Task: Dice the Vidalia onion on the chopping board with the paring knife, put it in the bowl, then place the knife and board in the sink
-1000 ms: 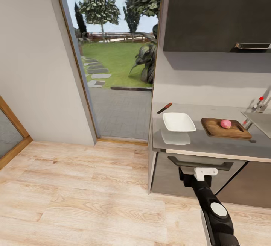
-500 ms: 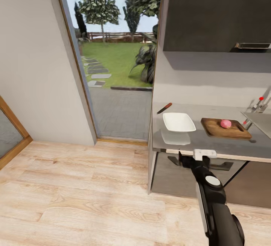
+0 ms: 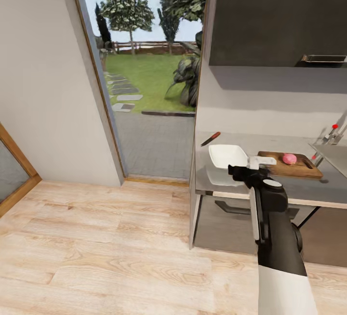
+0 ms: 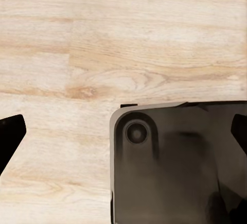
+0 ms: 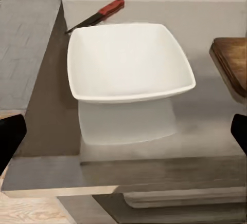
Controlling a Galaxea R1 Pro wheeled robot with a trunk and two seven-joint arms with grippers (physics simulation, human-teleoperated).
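The reddish-pink Vidalia onion rests on the brown chopping board on the grey countertop. Left of the board stands the white bowl. Behind it, near the counter's left end, lies the red-handled paring knife. My right gripper hangs open over the counter's front edge, facing the bowl, with nothing between its fingers. A corner of the board shows in the right wrist view. My left gripper is open above the floor and my own base. The sink is cut off at the far right.
The steel tap with a red-tipped lever stands behind the sink. A dark wall cabinet hangs over the counter. An open doorway to a garden lies left of the counter, with light wood floor in front.
My right arm has risen from below the counter's edge up to counter height, and its gripper now sits in front of the bowl. The onion, board, bowl and knife have not moved.
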